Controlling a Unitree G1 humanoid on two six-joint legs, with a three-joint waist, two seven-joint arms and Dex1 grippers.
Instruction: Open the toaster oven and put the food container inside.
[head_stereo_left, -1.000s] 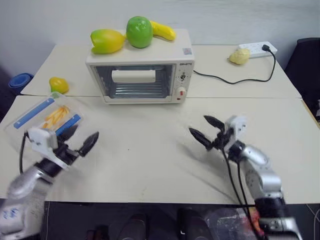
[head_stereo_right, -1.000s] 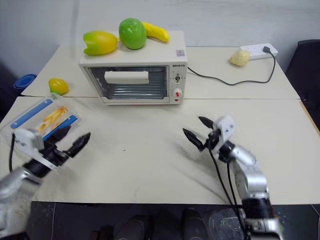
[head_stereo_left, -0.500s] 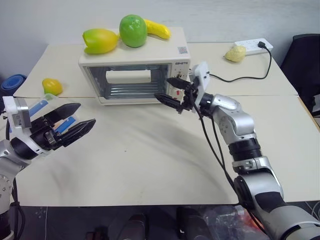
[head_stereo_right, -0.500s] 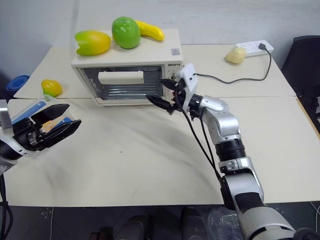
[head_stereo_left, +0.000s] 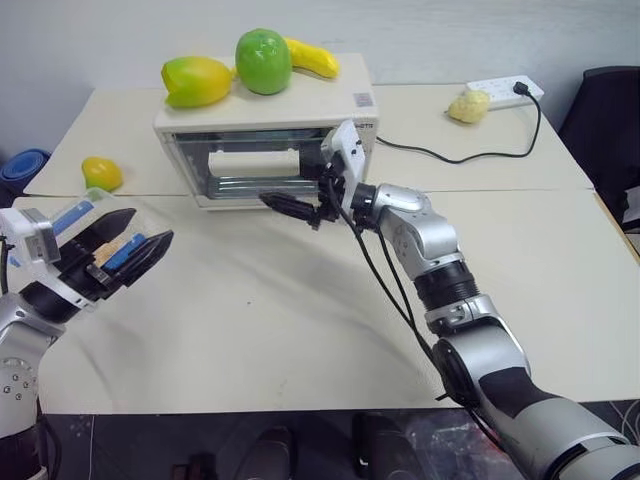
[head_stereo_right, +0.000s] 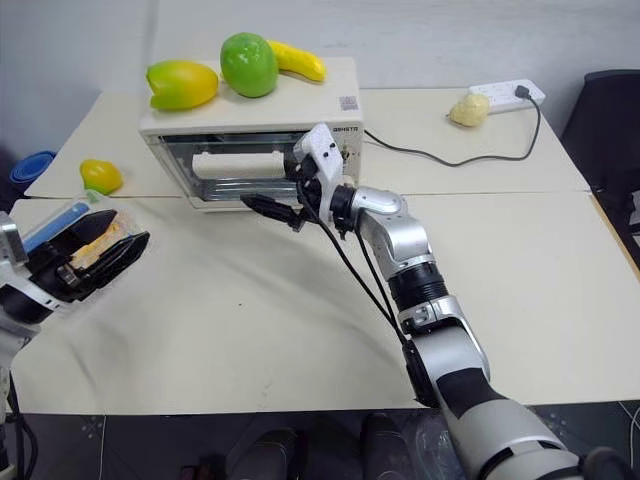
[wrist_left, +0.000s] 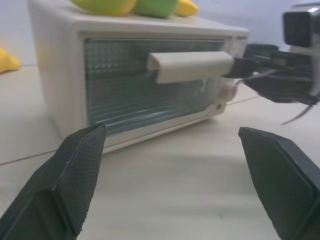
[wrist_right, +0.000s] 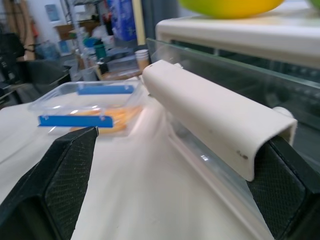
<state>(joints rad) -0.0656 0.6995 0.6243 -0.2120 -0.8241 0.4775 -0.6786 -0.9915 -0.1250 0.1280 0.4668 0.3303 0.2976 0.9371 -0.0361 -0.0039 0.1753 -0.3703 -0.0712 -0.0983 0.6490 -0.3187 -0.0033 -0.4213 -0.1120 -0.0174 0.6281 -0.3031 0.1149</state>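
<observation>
Right hand (head_stereo_left: 292, 206), fingers apart, sits at toaster oven (head_stereo_left: 262, 135) door handle (head_stereo_left: 254, 158); door shut. Left hand (head_stereo_left: 120, 255) open over food container (head_stereo_right: 62, 222), near-left bench. Container: light, thin, flexes; grip by long sides.

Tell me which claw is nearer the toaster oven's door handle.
Right. The right claw sits open at the handle of the toaster oven; the left claw hovers open far off over the table.

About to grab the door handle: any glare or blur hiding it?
Right wrist view: the handle is sharp, no glare, beside one finger of the right pincer. Left wrist view: handle plain against the oven glass. Head views: the arm partly covers it.
</observation>
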